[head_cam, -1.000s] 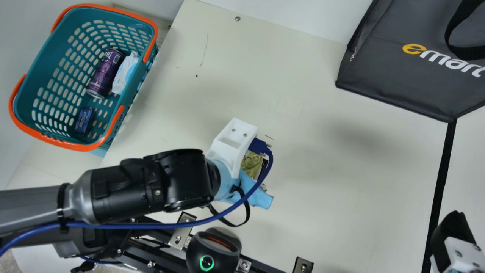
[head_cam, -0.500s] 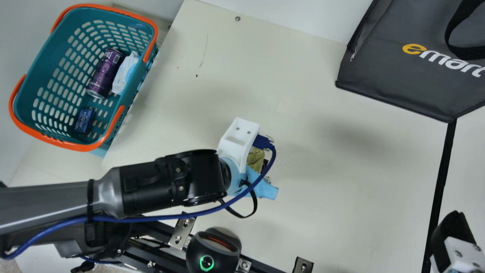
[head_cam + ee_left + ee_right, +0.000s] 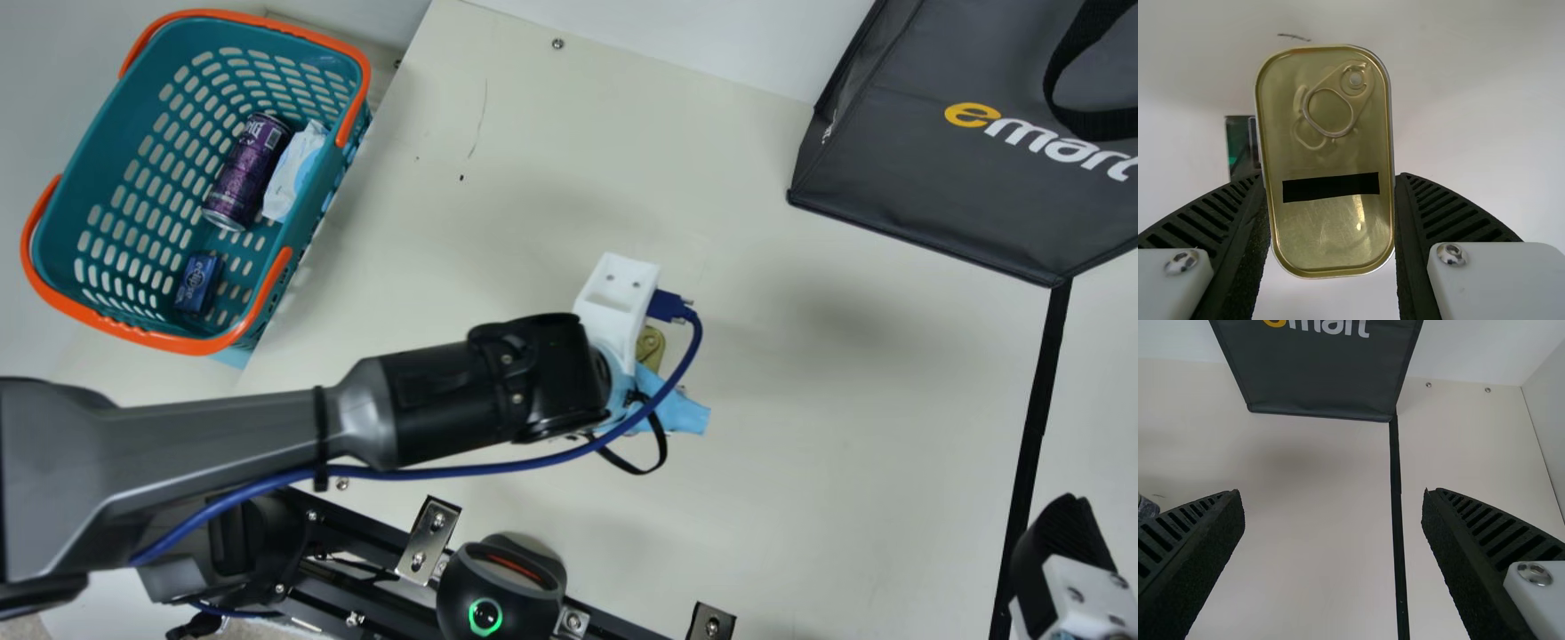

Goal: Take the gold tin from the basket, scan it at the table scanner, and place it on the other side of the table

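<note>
In the main view my left gripper [image 3: 613, 307] hangs over the middle of the table, seen from behind, and part of the gold tin [image 3: 652, 345] shows past its white mount. The left wrist view has the tin [image 3: 1331, 243] between the two ribbed fingers of the left gripper [image 3: 1330, 179], pads against both long sides, its ring-pull lid facing the camera. My right gripper [image 3: 1067, 556] is at the lower right corner; in its wrist view the right gripper [image 3: 1333, 495] stands open with nothing between its fingers. A black table scanner [image 3: 502, 591] sits at the near edge.
The teal basket [image 3: 191, 341] at upper left holds a purple can [image 3: 247, 172], a white packet [image 3: 293, 173] and a blue box [image 3: 198, 283]. A dark bag [image 3: 925, 178] stands at upper right, and a black strip [image 3: 1036, 427] runs down the table's right part.
The left arm has moved right and slightly up across the main view, carrying the tin. The right gripper and the basket's contents have kept their places.
</note>
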Tool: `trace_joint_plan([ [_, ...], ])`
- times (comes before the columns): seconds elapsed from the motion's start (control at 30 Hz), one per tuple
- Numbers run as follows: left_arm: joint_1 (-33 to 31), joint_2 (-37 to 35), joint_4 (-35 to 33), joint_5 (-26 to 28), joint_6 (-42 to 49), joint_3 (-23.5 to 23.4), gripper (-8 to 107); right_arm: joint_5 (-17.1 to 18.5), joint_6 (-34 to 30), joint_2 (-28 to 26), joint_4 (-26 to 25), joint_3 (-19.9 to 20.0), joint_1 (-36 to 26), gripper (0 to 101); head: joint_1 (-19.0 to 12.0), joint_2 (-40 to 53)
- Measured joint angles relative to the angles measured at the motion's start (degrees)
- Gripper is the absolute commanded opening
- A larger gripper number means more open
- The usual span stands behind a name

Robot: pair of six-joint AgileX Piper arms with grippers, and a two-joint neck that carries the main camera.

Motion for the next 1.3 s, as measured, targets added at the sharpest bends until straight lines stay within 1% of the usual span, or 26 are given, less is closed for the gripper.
trace_joint_plan([
  [0.47,-2.61,12.14,1.26,1.69,-5.11,-12.17,-8,0.0,0.0,0.0,0.0,0.0,0.0,95,0.0,-0.09],
  [0.63,-3.42,14.98,1.48,2.57,-6.53,-15.37,-8,0.0,0.0,0.0,0.0,0.0,0.0,95,0.0,-0.09],
  [0.77,-3.82,16.75,1.72,3.38,-7.64,-16.92,-8,0.0,0.0,0.0,0.0,0.0,0.0,95,0.09,-0.09],
  [1.07,-4.19,18.52,1.36,3.79,-9.39,-17.53,22,0.0,0.0,0.0,0.0,0.0,0.0,95,0.0,-0.09],
  [1.3,-4.19,18.47,0.26,2.74,-10.06,-16.64,45,0.0,0.0,0.0,0.0,0.0,0.0,95,0.09,-0.09],
])
